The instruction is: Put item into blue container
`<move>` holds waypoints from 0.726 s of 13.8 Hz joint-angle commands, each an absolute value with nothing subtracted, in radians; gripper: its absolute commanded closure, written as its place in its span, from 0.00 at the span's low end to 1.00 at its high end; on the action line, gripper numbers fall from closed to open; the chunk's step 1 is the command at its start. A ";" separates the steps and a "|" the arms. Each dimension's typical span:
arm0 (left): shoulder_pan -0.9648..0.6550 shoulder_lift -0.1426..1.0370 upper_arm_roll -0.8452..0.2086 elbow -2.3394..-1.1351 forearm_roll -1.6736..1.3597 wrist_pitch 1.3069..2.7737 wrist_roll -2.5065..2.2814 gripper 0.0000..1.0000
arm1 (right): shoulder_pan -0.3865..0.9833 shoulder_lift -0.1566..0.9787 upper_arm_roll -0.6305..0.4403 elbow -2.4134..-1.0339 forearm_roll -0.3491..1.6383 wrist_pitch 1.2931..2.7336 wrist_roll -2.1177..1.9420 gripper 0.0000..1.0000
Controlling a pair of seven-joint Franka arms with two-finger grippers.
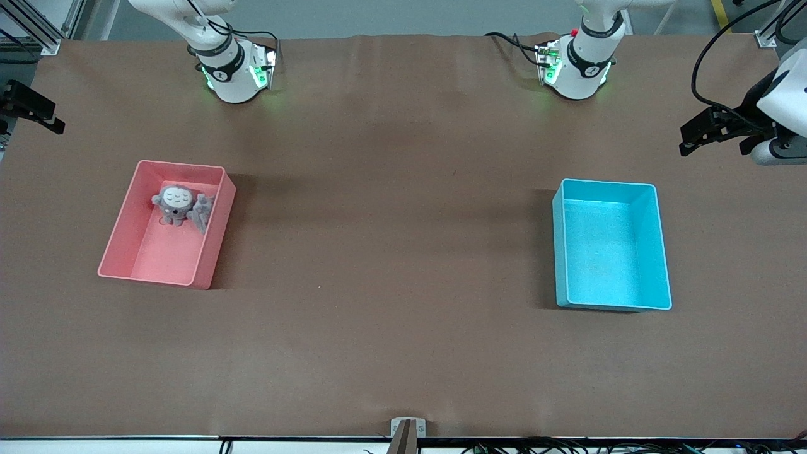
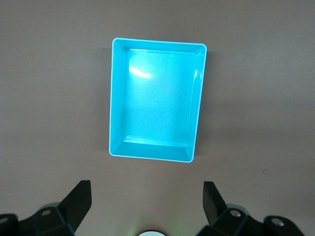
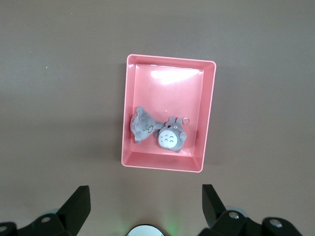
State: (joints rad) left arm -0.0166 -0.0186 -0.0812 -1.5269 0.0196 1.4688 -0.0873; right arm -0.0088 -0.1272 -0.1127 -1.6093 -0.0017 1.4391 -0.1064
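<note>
Front view: blue container seemingly empty, bare table around; both grippers wide

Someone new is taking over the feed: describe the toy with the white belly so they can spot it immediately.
Find the pink bin toward the right arm's end of the table. Two grey plush toys lie together in the end of it farther from the front camera. Yours is the round plush with the white belly and a small metal ring; its neighbour, the plain grey plush, has a ring too but shows no white belly.
</note>
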 commanded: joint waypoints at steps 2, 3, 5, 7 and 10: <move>-0.015 -0.021 -0.080 -1.525 0.003 1.457 -0.100 0.00 | -0.035 -0.143 -0.109 -1.621 0.003 1.445 -0.107 0.00; -0.015 -0.021 -0.080 -1.525 0.003 1.457 -0.100 0.00 | -0.044 -0.143 -0.109 -1.620 0.002 1.450 -0.110 0.00; -0.014 -0.015 -0.080 -1.525 0.005 1.457 -0.100 0.00 | -0.049 -0.140 -0.109 -1.611 0.002 1.448 -0.112 0.00; -0.012 -0.014 -0.080 -1.523 0.005 1.457 -0.098 0.00 | -0.048 -0.140 -0.109 -1.608 0.002 1.444 -0.112 0.00; -0.011 -0.012 -0.080 -1.523 0.005 1.459 -0.098 0.00 | -0.040 -0.135 -0.103 -1.595 0.003 1.439 -0.115 0.00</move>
State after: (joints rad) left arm -0.0148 -0.0123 -0.0805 -1.5301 0.0196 1.4682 -0.0873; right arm -0.0373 -0.1272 -0.1112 -1.6034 -0.0020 1.4444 -0.1063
